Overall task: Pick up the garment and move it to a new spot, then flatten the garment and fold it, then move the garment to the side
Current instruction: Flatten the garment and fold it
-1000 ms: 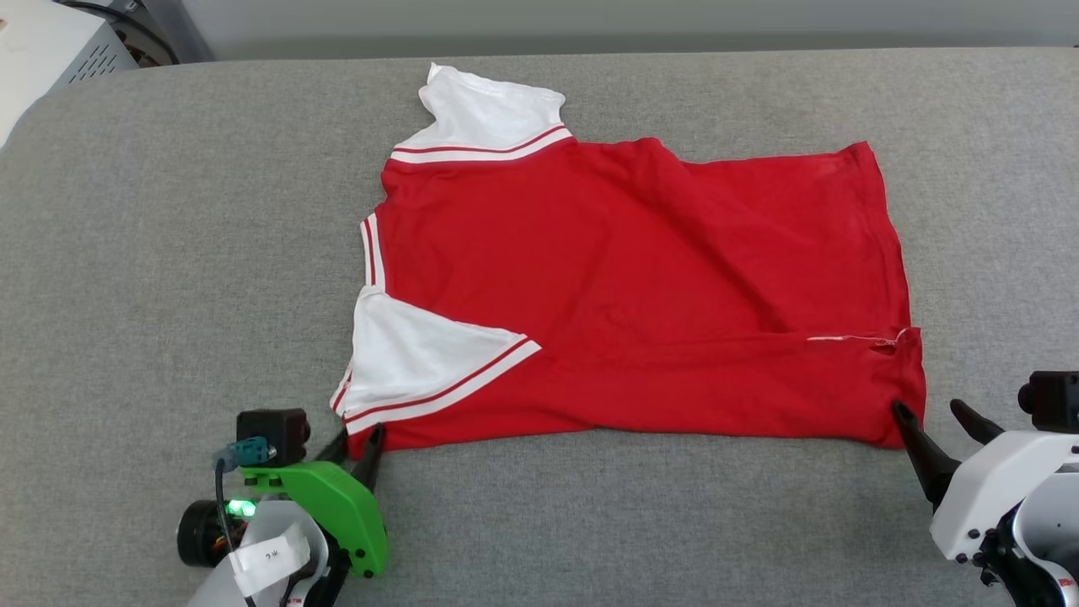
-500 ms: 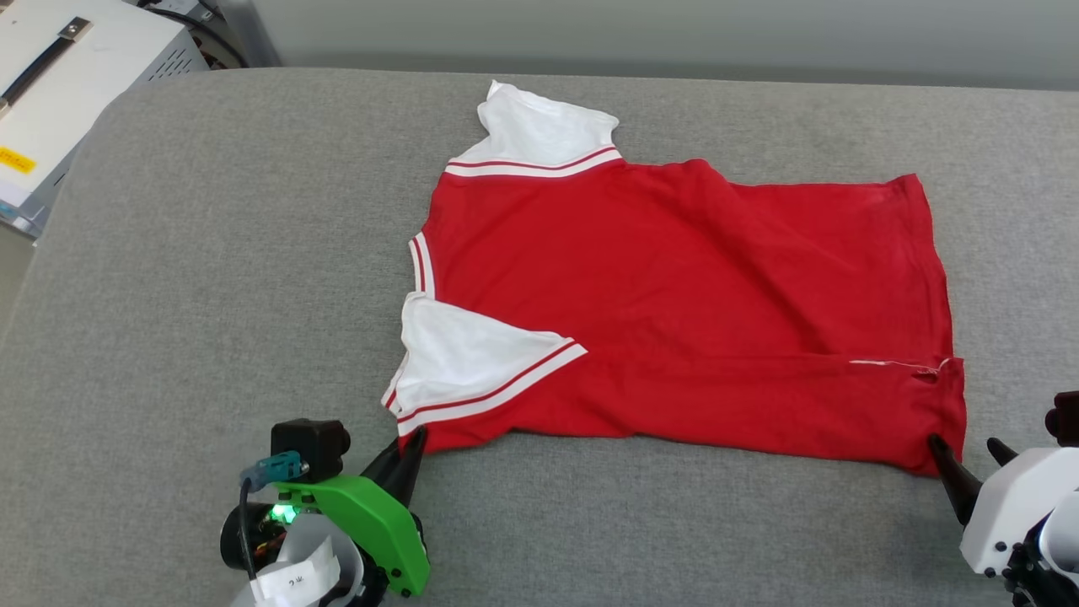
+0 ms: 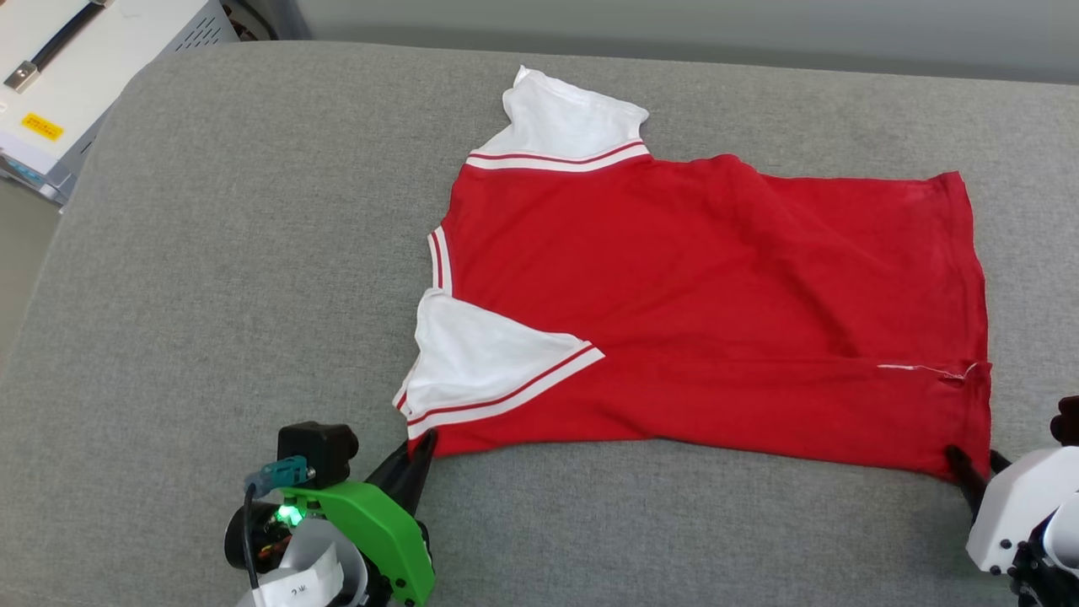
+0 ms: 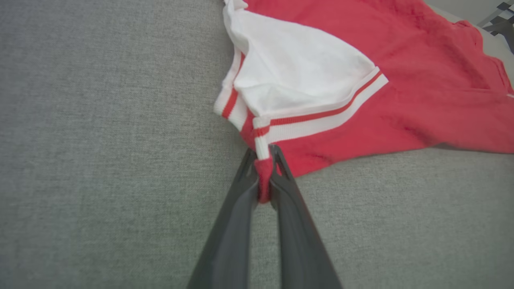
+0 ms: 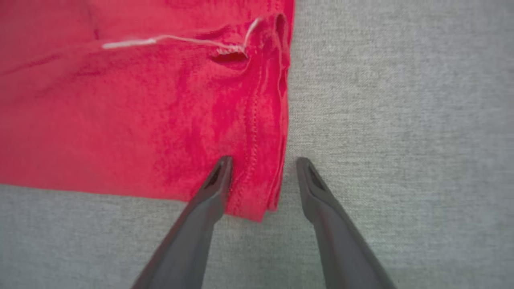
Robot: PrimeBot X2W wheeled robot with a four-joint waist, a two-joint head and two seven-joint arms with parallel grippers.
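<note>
The garment [image 3: 700, 312], a red T-shirt with white striped-trim sleeves, lies spread on the grey padded table with its collar end to the left and its hem to the right. My left gripper [image 3: 426, 440] is shut on the near left corner of the garment [image 4: 263, 176], just below the folded white sleeve [image 4: 297, 76]. My right gripper [image 5: 263, 162] stands open, its jaws straddling the garment's near right hem corner [image 5: 257, 180]: one finger rests on the red cloth, the other on the grey surface beside the hem. No lettering shows on the upper side.
The grey padded table [image 3: 211, 253] extends widely left of the garment. A white metal cabinet [image 3: 76, 76] stands beyond the table's far left corner. The table's rounded left edge drops off near the left margin.
The camera has shifted, sliding the whole scene rightward. My left gripper has closed on the garment's near left corner. The right gripper's fingers have moved down around the hem corner.
</note>
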